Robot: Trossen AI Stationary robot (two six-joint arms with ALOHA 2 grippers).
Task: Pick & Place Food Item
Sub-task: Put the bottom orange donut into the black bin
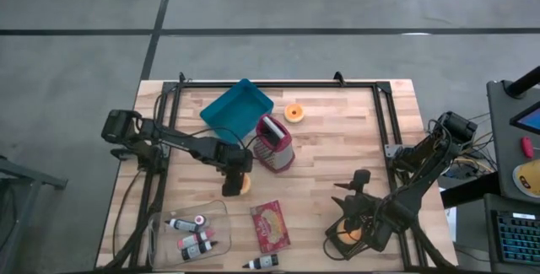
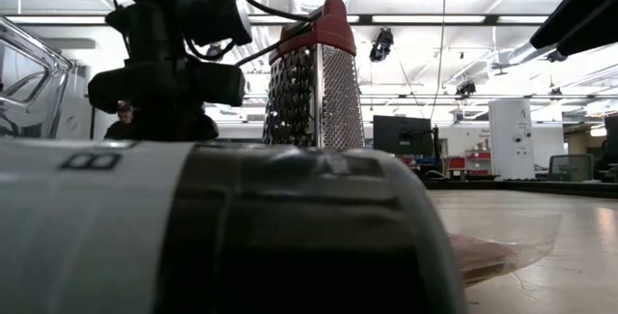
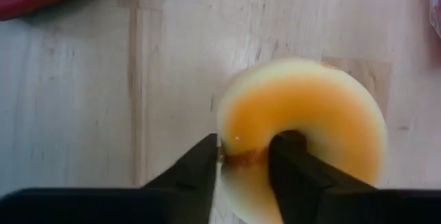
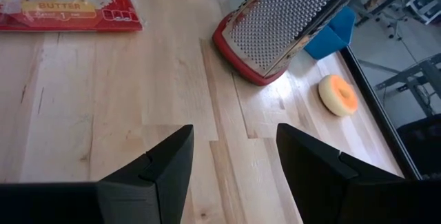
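Note:
A ring-shaped donut (image 3: 310, 114) with orange icing lies flat on the wooden table (image 1: 337, 139), near the middle and just in front of the grater. My left gripper (image 3: 244, 148) points steeply down over the donut (image 1: 245, 186) and is shut on its ring. A second orange donut (image 1: 294, 112) lies farther back, beside the blue tray (image 1: 237, 110). My right gripper (image 4: 234, 141) hangs open over bare wood at the near right (image 1: 350, 188), holding nothing. My left gripper pinches one section of the donut's ring (image 3: 244, 156). One finger (image 3: 296, 165) stands in the hole and the other (image 3: 200, 172) outside the rim. The fingers come from above, pointing down. The donut lies flat with its underside on the table.
A metal grater (image 1: 274, 143) with a red handle stands just behind the held donut. A red popcorn bag (image 1: 270, 226) and a clear bin of bottles (image 1: 190, 232) lie near the front edge. A bottle (image 2: 193, 237) blocks the lower left of the low view.

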